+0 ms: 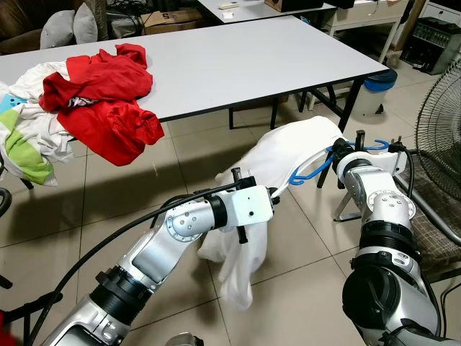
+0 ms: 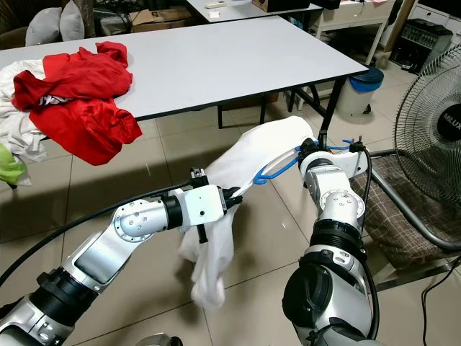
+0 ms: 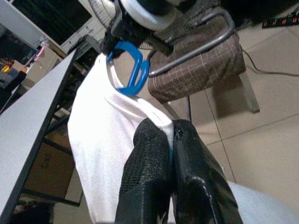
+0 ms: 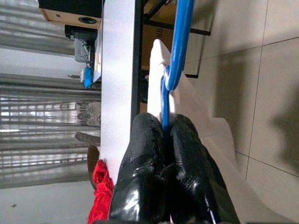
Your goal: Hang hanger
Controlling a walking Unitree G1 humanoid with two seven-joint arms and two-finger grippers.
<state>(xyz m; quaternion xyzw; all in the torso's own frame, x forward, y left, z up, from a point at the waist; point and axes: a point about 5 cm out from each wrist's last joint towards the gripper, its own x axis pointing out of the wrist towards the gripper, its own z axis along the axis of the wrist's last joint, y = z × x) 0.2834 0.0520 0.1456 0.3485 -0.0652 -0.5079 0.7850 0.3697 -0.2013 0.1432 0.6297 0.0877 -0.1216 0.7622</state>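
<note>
The step in hand looked like putting the hanger into the shirt, with one end still outside the neckline: the blue hanger (image 1: 317, 170) with a white shirt (image 1: 284, 162) draped on it was held up between both arms above the tiled floor (image 1: 115, 216), not yet on any rail. No rail or rod could be made out, and the next move would be to work the hanger's free end into the shirt's neckline.

The right end effector (image 4: 164, 140) had its two fingers pressed narrow onto the thin blue wire of the hanger, near the hook, with the hook curving on beyond the fingertips. The left end effector (image 3: 172, 140) was likewise pinched narrow, gripping the white shirt by the edge of its neckline, with the hanger's near end in plain view outside the cloth. The shirt hung slack below the left arm, its hem near the floor.

Behind stood a white surface (image 1: 238, 65) carrying a heap of red clothes (image 1: 101, 101). A chequered chair (image 1: 425, 231) and a fan (image 1: 439, 130) stood to the right, close to the right arm
</note>
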